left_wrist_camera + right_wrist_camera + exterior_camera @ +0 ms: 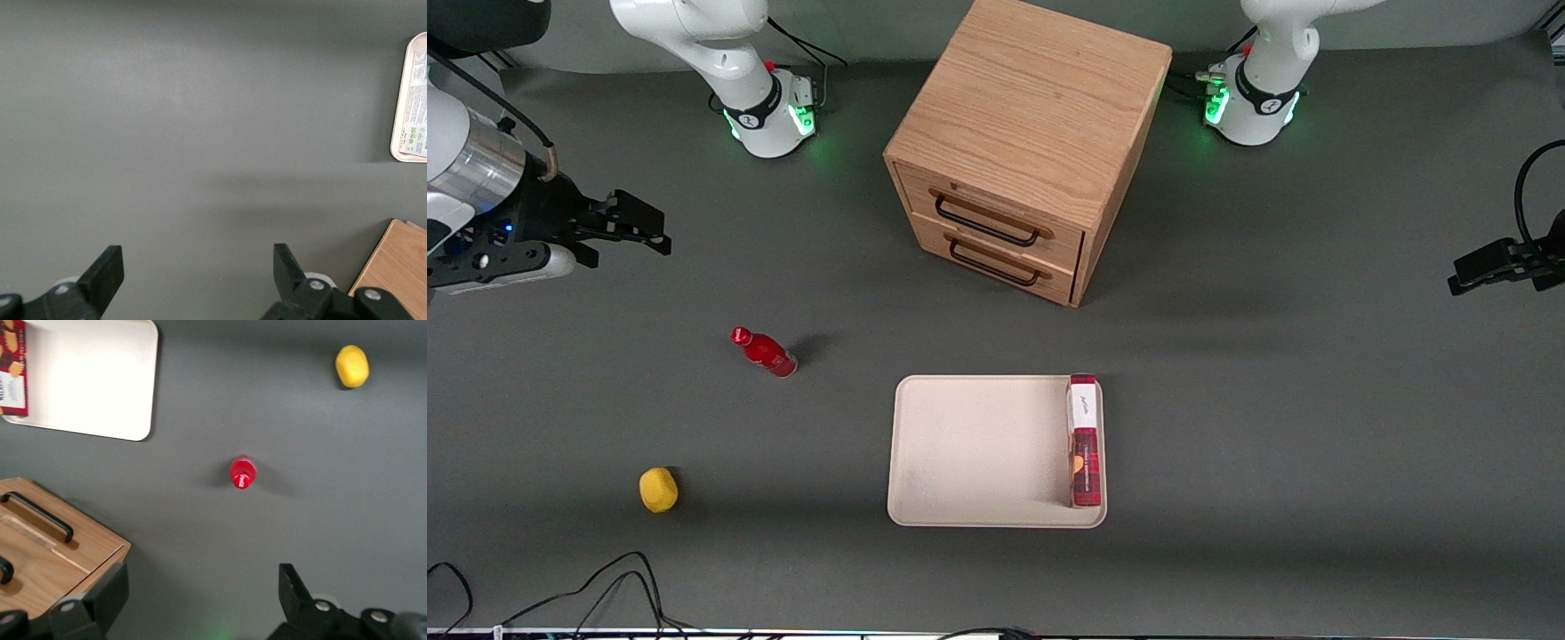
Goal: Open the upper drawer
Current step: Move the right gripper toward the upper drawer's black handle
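Grey table, upper drawer (989,213) shut; gripper (660,233) spread wide, empty, well off cabinet (1032,133) toward working arm's end — approach pending, handle (985,227) next.

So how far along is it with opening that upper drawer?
Nothing looks done yet. The upper drawer sits flush with the cabinet front, like the lower drawer. The gripper hangs open, holding nothing, over bare table toward the working arm's end. Left: reach the black handle, grip it, pull.
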You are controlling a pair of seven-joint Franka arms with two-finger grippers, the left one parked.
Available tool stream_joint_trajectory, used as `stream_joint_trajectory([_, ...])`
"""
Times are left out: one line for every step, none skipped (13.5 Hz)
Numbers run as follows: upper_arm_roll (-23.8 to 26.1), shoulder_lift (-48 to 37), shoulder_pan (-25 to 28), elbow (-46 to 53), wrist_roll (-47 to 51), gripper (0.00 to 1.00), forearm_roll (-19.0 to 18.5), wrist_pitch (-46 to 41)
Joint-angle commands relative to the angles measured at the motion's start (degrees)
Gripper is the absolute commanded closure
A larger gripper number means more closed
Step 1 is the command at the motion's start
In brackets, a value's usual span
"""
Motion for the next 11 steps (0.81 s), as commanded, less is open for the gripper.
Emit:
stream_joint_trajectory([-0.23,0.76,1.02,1.91,-1.64,0.0,1.76,-1.03])
stream_joint_trajectory([-0.23,0.93,1.55,1.99,-1.64,0.0,1.76,-1.03])
stream_joint_trajectory([-0.23,1.46,1.72,2.0,-1.64,0.0,1.76,-1.03])
stream_joint_trajectory([0.21,2.07,1.9,2.08,-1.64,0.0,2.37,-1.03])
stream_joint_trajectory([1.34,3.03,1.82,2.08,-1.81,0.0,3.6,-1.03])
stream_joint_trajectory([3.18,3.48,1.9,2.17,-1.99,0.0,3.0,-0.85])
stream_joint_trajectory([5.03,4.7,2.25,2.26,-1.82,0.0,1.69,-0.68])
stream_joint_trajectory([6.35,6.02,2.34,3.22,-2.08,0.0,-0.15,-0.59])
stream_joint_trajectory([8.19,7.95,2.25,4.27,-2.25,0.0,-0.61,-0.59])
stream_joint_trajectory([9.6,9.97,2.34,5.5,-2.17,0.0,-0.7,-0.5])
stream_joint_trajectory([10.92,12.25,2.95,7.16,-2.17,0.0,-0.96,-0.5])
